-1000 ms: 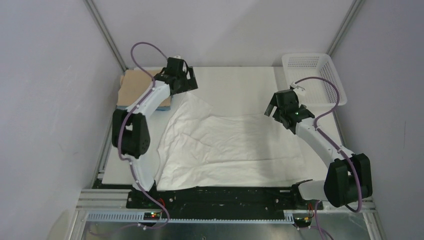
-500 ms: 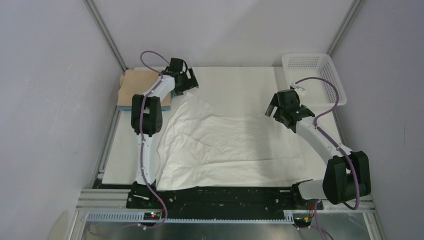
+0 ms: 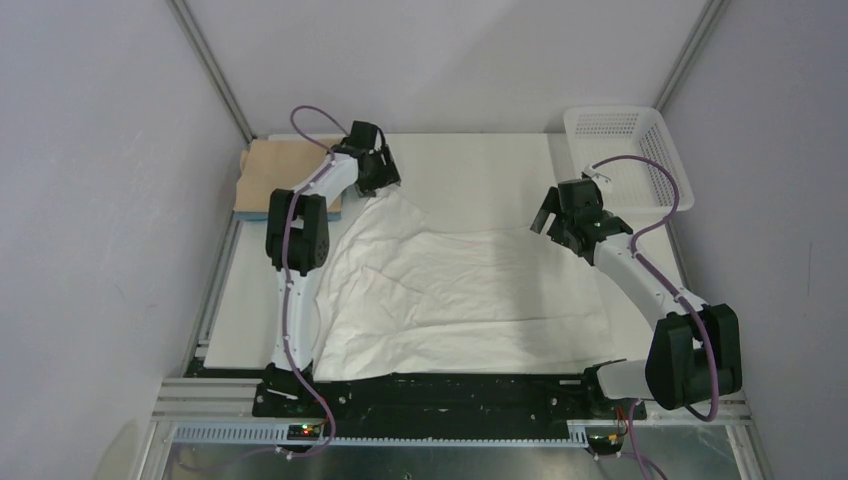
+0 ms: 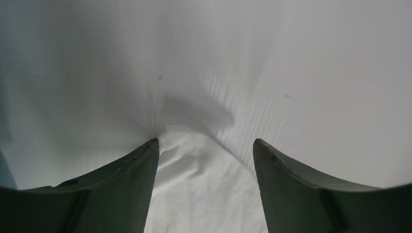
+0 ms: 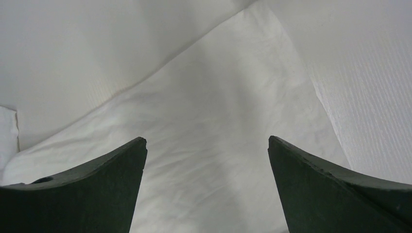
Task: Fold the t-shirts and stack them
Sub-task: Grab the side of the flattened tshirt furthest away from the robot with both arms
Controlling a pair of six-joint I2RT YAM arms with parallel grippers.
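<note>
Currently left end effector point(image 4: 205, 141) open, jaws straddling a corner of the white t-shirt point(image 3: 460, 290), upper left of frame. Right end effector point(image 5: 207, 140) open over the shirt's right edge.

Nothing readable in any view, honestly. The white t-shirt point(image 3: 460, 290) is plain cloth with no print or tag showing. The plastic basket point(image 3: 625, 150) has no label either.

A white perforated basket point(image 3: 615, 130) sits at the table's point(image 3: 480, 170) far right corner.
</note>
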